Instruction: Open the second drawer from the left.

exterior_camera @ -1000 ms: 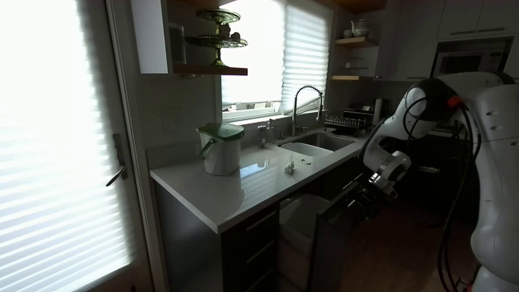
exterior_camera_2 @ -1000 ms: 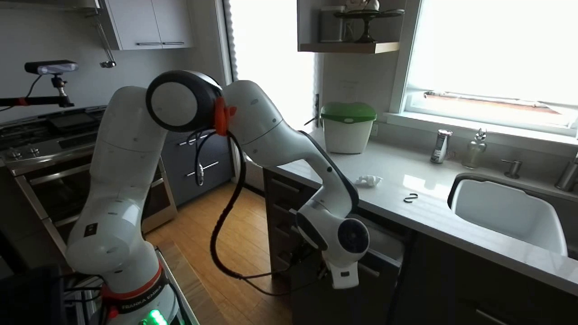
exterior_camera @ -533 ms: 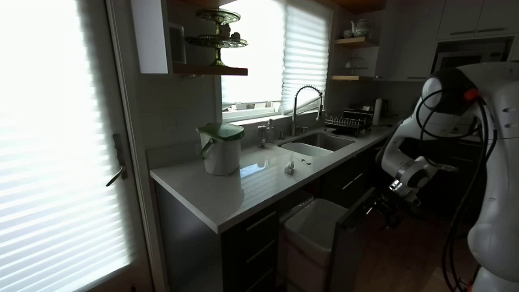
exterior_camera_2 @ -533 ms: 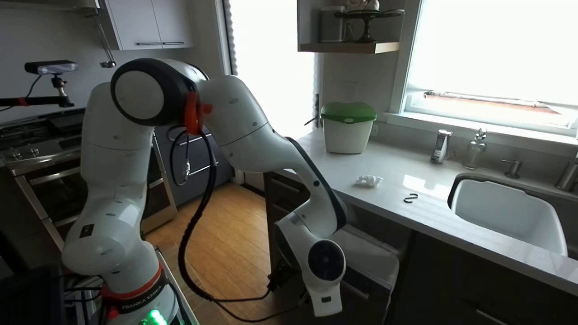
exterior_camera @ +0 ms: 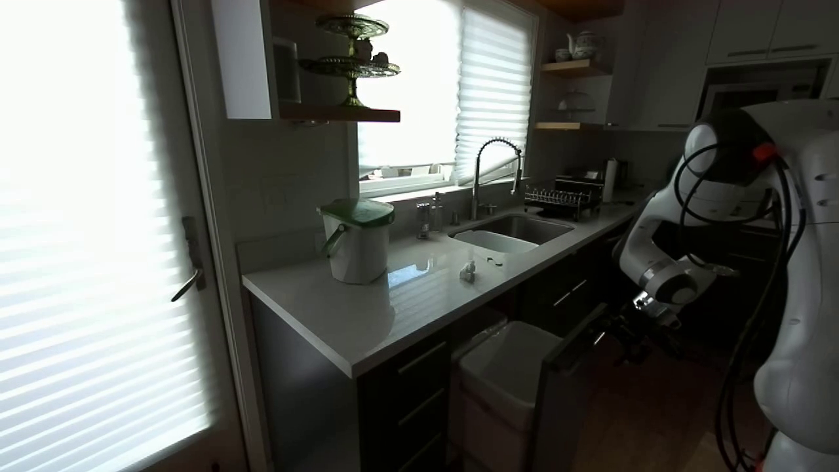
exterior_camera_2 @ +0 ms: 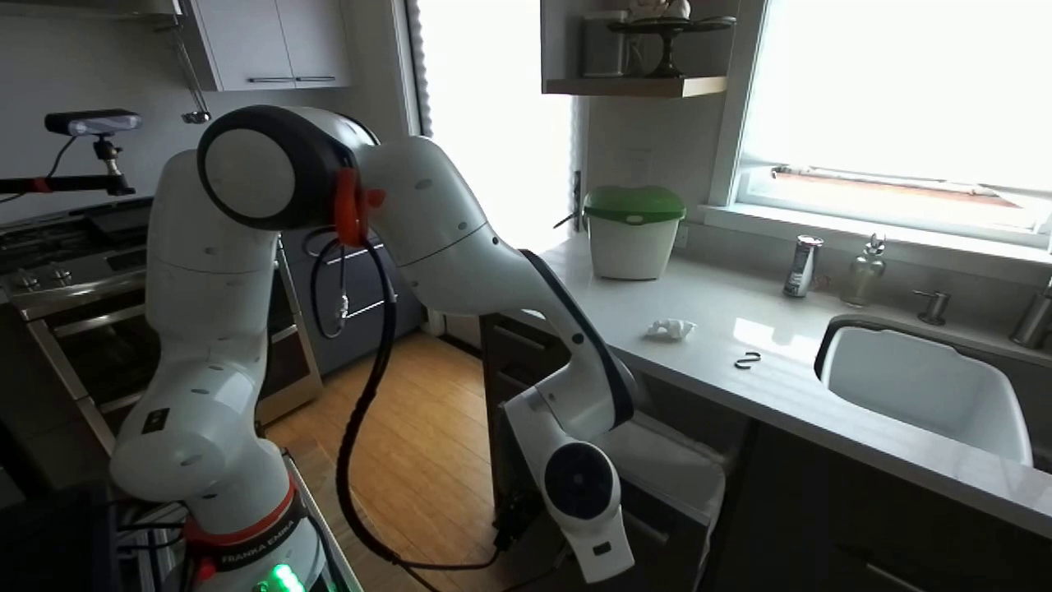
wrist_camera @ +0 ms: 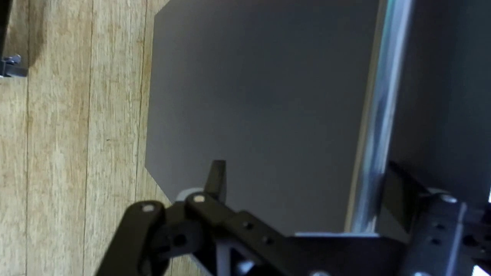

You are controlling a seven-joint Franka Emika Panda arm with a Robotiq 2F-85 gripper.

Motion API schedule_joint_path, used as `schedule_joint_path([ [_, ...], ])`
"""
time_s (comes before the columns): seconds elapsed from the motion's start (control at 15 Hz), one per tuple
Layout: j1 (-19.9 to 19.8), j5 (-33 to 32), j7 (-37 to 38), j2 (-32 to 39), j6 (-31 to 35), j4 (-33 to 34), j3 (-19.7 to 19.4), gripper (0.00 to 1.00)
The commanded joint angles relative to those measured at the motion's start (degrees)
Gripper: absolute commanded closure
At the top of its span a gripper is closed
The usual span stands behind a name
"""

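The drawer, second from the left under the counter, stands well out in the lower middle of an exterior view, and from here I can look down into the pale bin it carries. Its metal handle runs from the top of the wrist view almost to the bottom, right of centre and leaning a little, while the dark front fills the middle and floorboards show down the left. The gripper has its fingers spread wide, one at bottom centre, one at lower right; the bar lies between them, just beside the right-hand one, though I can't tell whether they touch. In an exterior view the white arm arches over from the left and bends down to the lower centre, the gripper a dark shape there against dark cabinetry. A green-lidded bucket sits upright on the counter in both exterior views. Right of the arm lie a crumpled white scrap and, apart from it, a dark S-shaped hook, with a white basin at the right edge. Above the basin, below the window, a can and a clear bottle stand near each other.
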Motion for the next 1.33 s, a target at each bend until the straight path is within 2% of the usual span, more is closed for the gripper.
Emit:
schedule_joint_path([
  [0.0,-1.97,3.70,-4.73,-1.05,-2.06,0.51,0.49,0.00],
  [0.33,-2.35,-0.53,-2.47,-2.11,-8.61,-0.04,-0.78,0.00],
  [0.4,-2.52,-2.78,-0.65,-2.75,-11.92,-0.31,-1.22,0.00],
  [0.67,-1.72,-12.87,2.81,-5.41,-16.55,-0.01,-2.83,0.00],
  [0.87,-0.81,-25.87,10.32,-8.59,-18.62,0.13,-3.59,0.00],
  [1.07,1.22,-38.06,18.54,-13.87,-13.45,0.44,-2.90,0.00],
  [1.27,3.02,-47.25,24.64,-16.61,-8.12,2.43,-0.90,0.00],
])
